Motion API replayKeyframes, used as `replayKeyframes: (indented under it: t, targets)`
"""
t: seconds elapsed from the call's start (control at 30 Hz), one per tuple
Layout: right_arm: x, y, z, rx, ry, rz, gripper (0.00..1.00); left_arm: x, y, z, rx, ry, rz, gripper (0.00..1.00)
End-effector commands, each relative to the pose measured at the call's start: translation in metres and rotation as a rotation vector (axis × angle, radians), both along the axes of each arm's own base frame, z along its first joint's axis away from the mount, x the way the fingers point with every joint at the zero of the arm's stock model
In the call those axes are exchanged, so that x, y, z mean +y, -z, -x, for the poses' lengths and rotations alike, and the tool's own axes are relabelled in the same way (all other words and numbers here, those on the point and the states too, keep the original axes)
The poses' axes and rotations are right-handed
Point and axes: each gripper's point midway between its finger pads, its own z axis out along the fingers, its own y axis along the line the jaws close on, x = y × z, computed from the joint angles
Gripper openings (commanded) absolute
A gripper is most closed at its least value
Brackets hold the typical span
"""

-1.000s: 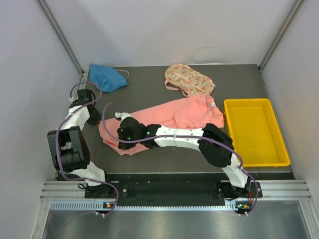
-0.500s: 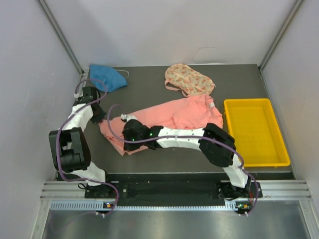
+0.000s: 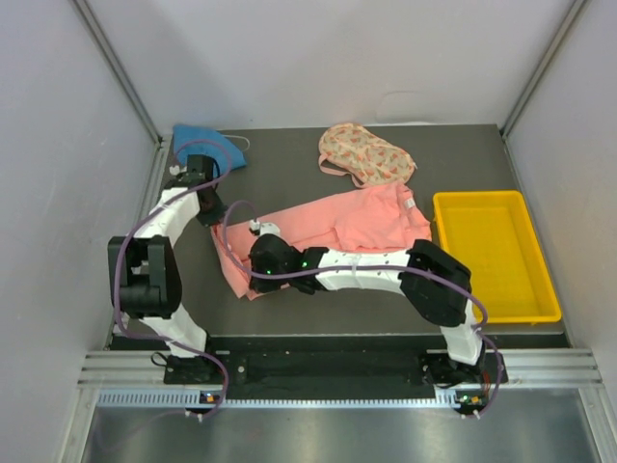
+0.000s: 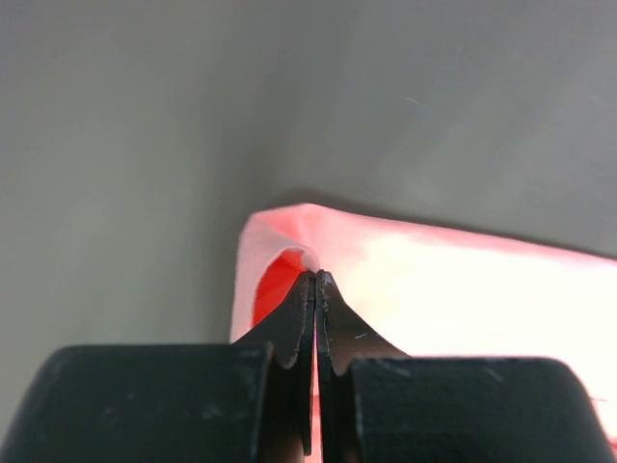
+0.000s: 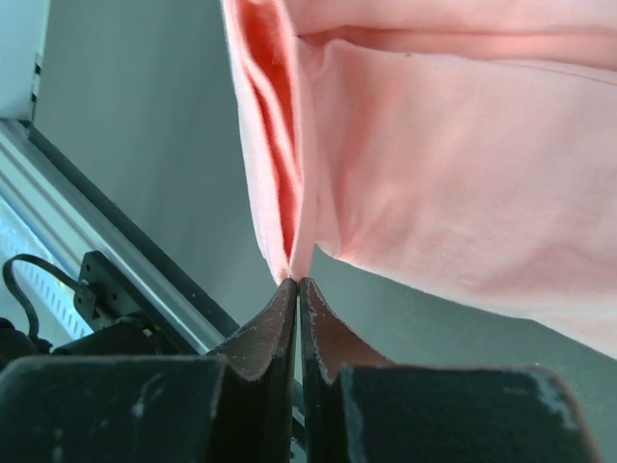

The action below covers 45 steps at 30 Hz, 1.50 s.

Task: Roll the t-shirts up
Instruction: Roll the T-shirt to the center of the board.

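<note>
A pink shirt lies stretched across the middle of the dark table. It runs from beside the left arm toward the right side, where a small white tag shows. Its left end is gathered into folds.

The left gripper has its jaws pressed together on a fold at the shirt's far left edge, and the cloth peaks up at the tips. The right gripper has its jaws pinching the shirt's near left corner, where the cloth forms a narrow crease at the tips. The right arm stretches low along the near side of the shirt.

A blue shirt sits bunched at the far left corner, just beyond the left wrist. A floral shirt lies crumpled at the far middle, near the pink one. A yellow tray rests on the right, just beside the pink shirt's right end.
</note>
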Motion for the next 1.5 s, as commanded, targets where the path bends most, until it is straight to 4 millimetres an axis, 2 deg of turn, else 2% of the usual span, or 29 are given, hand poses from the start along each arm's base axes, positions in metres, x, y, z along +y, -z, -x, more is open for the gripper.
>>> replayKeyframes:
  t: [0.0,0.2,0.33,0.47,0.57,0.63,0.67,0.73,0.77,0.87,0.9,0.93,0.97,1.0,1.03,1.07,1.1,1.13,1.17,1.2,1.3,1.47]
  targets:
    - [-0.005,-0.037,-0.012,-0.044,0.073,-0.083,0.03,-0.032,-0.012,-0.018,-0.025,0.058,0.021,0.00]
    - [-0.022,-0.026,-0.014,-0.042,0.120,-0.051,0.03,-0.060,-0.008,-0.026,-0.018,0.110,0.031,0.00]
    - [-0.039,-0.012,-0.015,-0.045,0.161,-0.005,0.03,-0.081,-0.001,-0.027,-0.009,0.158,0.042,0.00]
    - [-0.059,-0.005,-0.018,-0.074,0.196,0.045,0.04,-0.100,0.010,-0.031,0.008,0.204,0.054,0.00]
    - [-0.065,-0.004,-0.020,-0.086,0.204,0.066,0.04,-0.111,0.014,-0.032,0.013,0.229,0.066,0.01]
    - [-0.067,-0.004,-0.021,-0.095,0.205,0.070,0.05,-0.111,0.011,-0.033,0.008,0.231,0.070,0.12]
    - [-0.067,-0.005,-0.021,-0.101,0.206,0.070,0.07,-0.111,0.005,-0.035,-0.009,0.236,0.068,0.28]
    - [-0.070,-0.010,-0.024,-0.121,0.213,0.078,0.12,-0.109,-0.004,-0.036,-0.030,0.234,0.058,0.42]
    - [-0.071,-0.013,-0.026,-0.132,0.215,0.081,0.18,-0.107,-0.014,-0.037,-0.056,0.232,0.054,0.51]
    - [-0.072,-0.030,-0.026,-0.168,0.203,0.065,0.29,-0.092,-0.034,-0.035,-0.093,0.196,0.073,0.52]
    - [-0.071,-0.034,-0.024,-0.180,0.195,0.062,0.29,-0.078,-0.036,-0.035,-0.098,0.162,0.082,0.53]
    - [-0.062,-0.041,-0.014,-0.195,0.164,0.049,0.30,-0.069,-0.040,-0.033,-0.104,0.137,0.084,0.53]
    - [-0.056,-0.040,-0.007,-0.212,0.128,0.062,0.34,-0.060,-0.042,-0.028,-0.112,0.119,0.090,0.53]
    - [-0.049,-0.041,-0.002,-0.219,0.103,0.059,0.36,-0.043,-0.042,-0.026,-0.118,0.077,0.104,0.51]
    - [-0.035,-0.049,0.010,-0.234,0.067,0.040,0.36,-0.034,-0.039,-0.019,-0.115,0.055,0.112,0.49]
    - [-0.031,-0.034,0.014,-0.239,0.046,0.085,0.36,-0.023,-0.038,-0.018,-0.119,0.029,0.122,0.47]
    - [-0.020,-0.042,0.016,-0.252,0.036,0.074,0.35,-0.008,-0.035,-0.016,-0.117,-0.004,0.133,0.45]
    - [-0.014,-0.037,0.020,-0.254,0.018,0.088,0.30,-0.006,-0.031,-0.013,-0.107,-0.004,0.151,0.44]
    - [-0.009,-0.022,0.025,-0.258,-0.012,0.128,0.28,0.002,-0.030,-0.011,-0.100,-0.024,0.150,0.42]
    - [0.003,-0.025,0.026,-0.265,-0.022,0.121,0.27,0.005,-0.028,-0.011,-0.098,-0.029,0.149,0.42]
    - [0.015,-0.006,0.027,-0.255,-0.048,0.193,0.24,0.002,-0.025,-0.012,-0.102,-0.020,0.193,0.41]
    - [0.017,0.012,0.016,-0.302,-0.041,0.291,0.25,0.000,-0.018,-0.014,-0.088,-0.012,0.210,0.40]
